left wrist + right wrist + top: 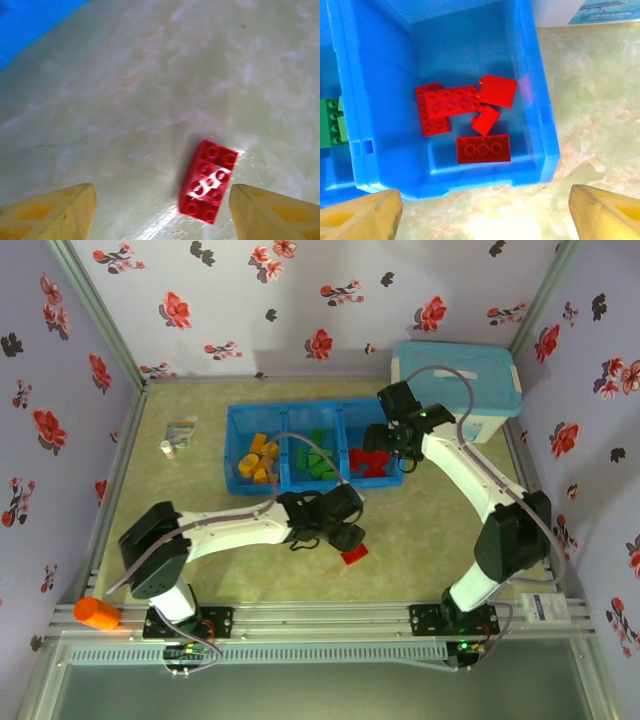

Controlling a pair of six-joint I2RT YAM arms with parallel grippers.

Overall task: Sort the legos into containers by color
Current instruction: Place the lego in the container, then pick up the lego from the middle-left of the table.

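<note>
Left wrist: red lego [208,181] between fingertips [55,215]

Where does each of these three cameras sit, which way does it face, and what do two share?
Top external: above and behind the robot, facing down on the table; left arm and right arm whole, bases at bottom.
Left wrist: on the left arm, facing down at a loose red brick; left gripper, fingertips in the lower corners.
Right wrist: on the right arm, facing down into the blue tray, red bricks inside; right gripper, fingertips in the lower corners.
Shared: top external and left wrist both show the loose red brick.
</note>
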